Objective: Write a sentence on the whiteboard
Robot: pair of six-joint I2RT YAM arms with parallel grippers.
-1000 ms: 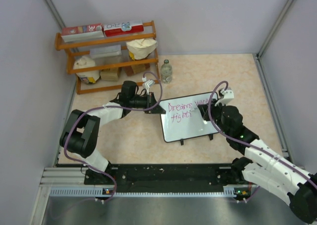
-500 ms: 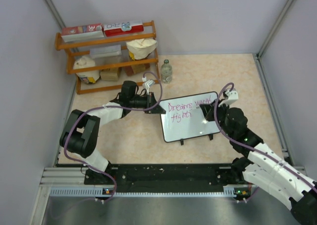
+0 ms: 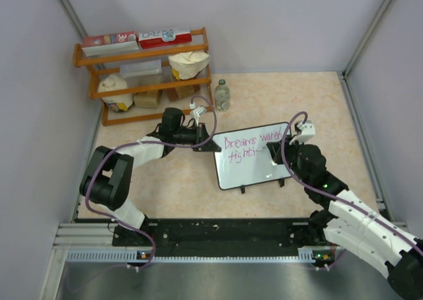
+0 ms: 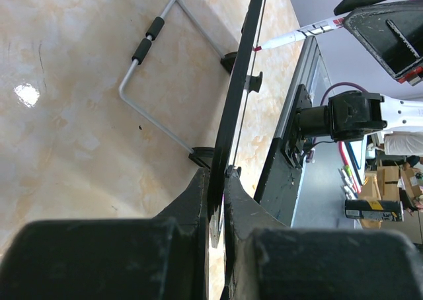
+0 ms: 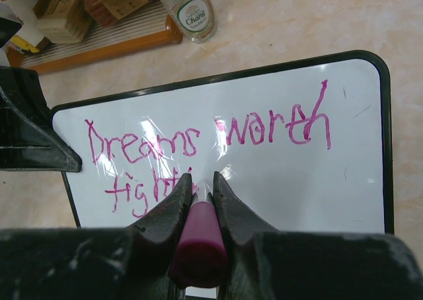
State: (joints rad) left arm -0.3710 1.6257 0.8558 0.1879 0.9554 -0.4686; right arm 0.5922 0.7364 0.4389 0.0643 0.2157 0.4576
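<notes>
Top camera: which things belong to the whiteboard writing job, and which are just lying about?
In use: whiteboard, sentence, pink marker, left gripper clamping the board, right gripper holding the marker.
Lying about: wooden rack, boxes, bags, bottle.

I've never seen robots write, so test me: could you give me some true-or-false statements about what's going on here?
1. The left gripper clamps the whiteboard by its edge. True.
2. The right gripper holds a blue marker. False: its marker is pink.
3. The top line of the sentence reads "Dreams worth". True.
4. The bottle stands on the whiteboard. False: it stands on the table beside the wooden shelf.
5. The second line is longer than the first. False: it is shorter, one unfinished word.
</notes>
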